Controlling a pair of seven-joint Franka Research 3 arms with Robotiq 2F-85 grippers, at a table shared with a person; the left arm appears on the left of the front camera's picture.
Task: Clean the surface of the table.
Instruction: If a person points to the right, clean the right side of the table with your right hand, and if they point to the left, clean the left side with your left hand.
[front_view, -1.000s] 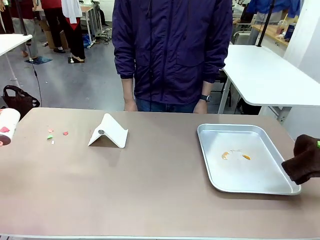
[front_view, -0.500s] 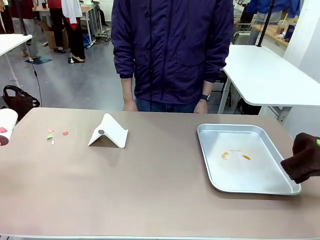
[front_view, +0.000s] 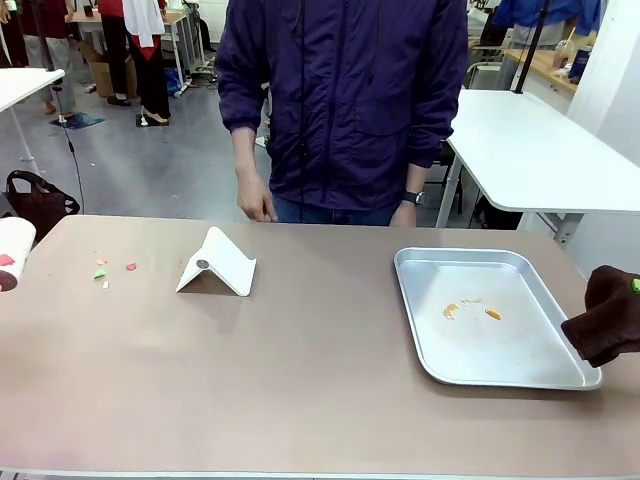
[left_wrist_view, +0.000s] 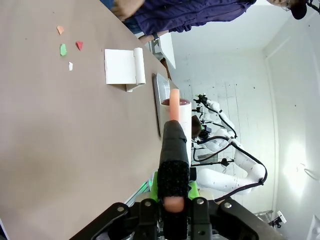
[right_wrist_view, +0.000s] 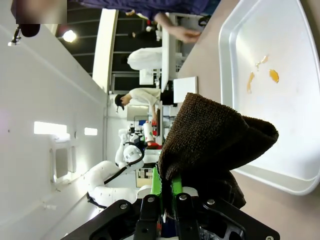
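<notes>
**Taupe bench, both claws loaded**

Matte taupe-brown, the bench (front_view: 300, 390) runs the full width of the front view and lies under and ahead of both claws; its thin pale edge shows at the bottom.

The left claw (left_wrist_view: 173, 192) is pressed together on the black handle of a roller (front_view: 12, 252); the roller's white drum, flecked with pink, hangs over the bench's left end. Just past the drum, towards the middle, lie small pink and green scraps (front_view: 105, 268); farther the same way stands a white folded stand (front_view: 217, 262), tent-like, on the bare top.

The right claw (right_wrist_view: 166, 192) is pinching a dark brown cloth (front_view: 608, 318), bunched and hanging at the bench's right end. Just beside the cloth, on its inner side, a shiny metal tray (front_view: 520, 372) lies flat with orange smears (front_view: 470, 311) near its middle; the cloth overlaps the tray's right rim in the front view, and whether they touch I cannot tell.

Across the bench from both claws stands a person (front_view: 340, 100) in a dark purple jacket, one hand (front_view: 258, 205) just above the far edge. Beyond the right claw is a white-topped table (front_view: 540, 150); beyond the left, grey floor (front_view: 150, 170) and a dark bag (front_view: 38, 200).
</notes>
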